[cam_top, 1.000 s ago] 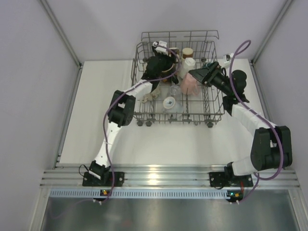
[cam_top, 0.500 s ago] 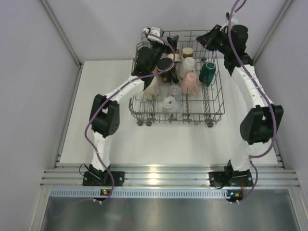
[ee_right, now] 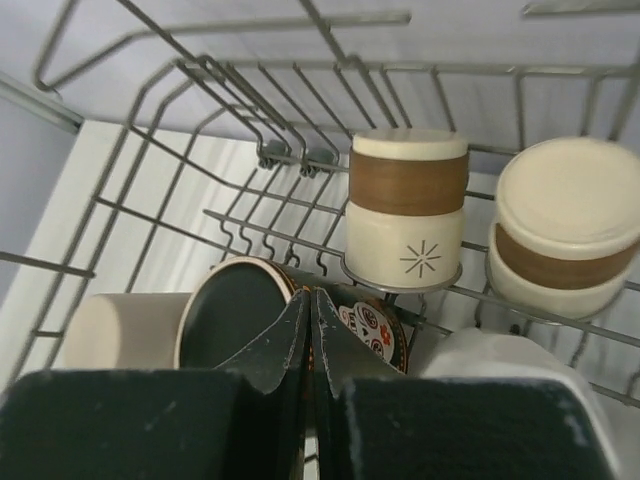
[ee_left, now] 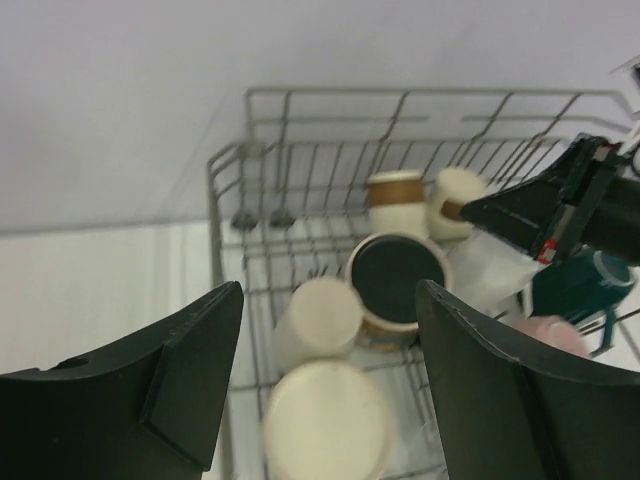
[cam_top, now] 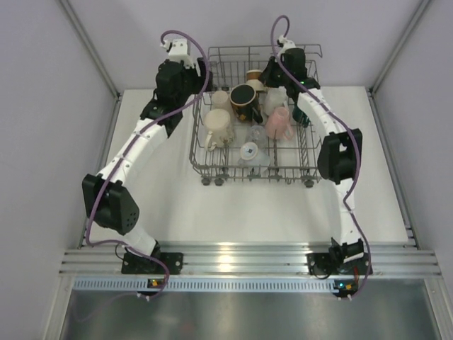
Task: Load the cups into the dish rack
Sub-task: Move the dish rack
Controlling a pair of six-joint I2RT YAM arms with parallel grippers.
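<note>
- Top external view, left side: the left arm reaches to the upper left, just outside the rear left corner of the dish rack (cam_top: 233,172). The left gripper (ee_left: 330,290) is empty, with its fingers spread wide.
- From those fingers the cups lie ahead and below, toward the right of the frame. The nearest is a cream cup (ee_left: 315,320).
- Centre: the dark mug (cam_top: 243,99) sits tilted, mouth up, among the rear tines. The brown-banded cups (ee_right: 408,200) stand upside down behind it, and the pink cup (cam_top: 279,124) is to its right.
- Right: the right gripper (ee_right: 309,320) hangs behind and to the right of the dark mug, by the brown-banded cups. Its fingers are pressed together and hold nothing. This arm is the nearer to the mug.
- The green cup (ee_left: 575,285) shows in the rack's right part, beside the right arm.
- No cup shows on the table (cam_top: 156,191), so loading looks complete or nearly so.
- Change: a second ago the left gripper was lower, the right one was higher and the right fingers were apart. Since then the left arm has pulled out to the left. The right arm has closed and swung across the rear middle.
</note>
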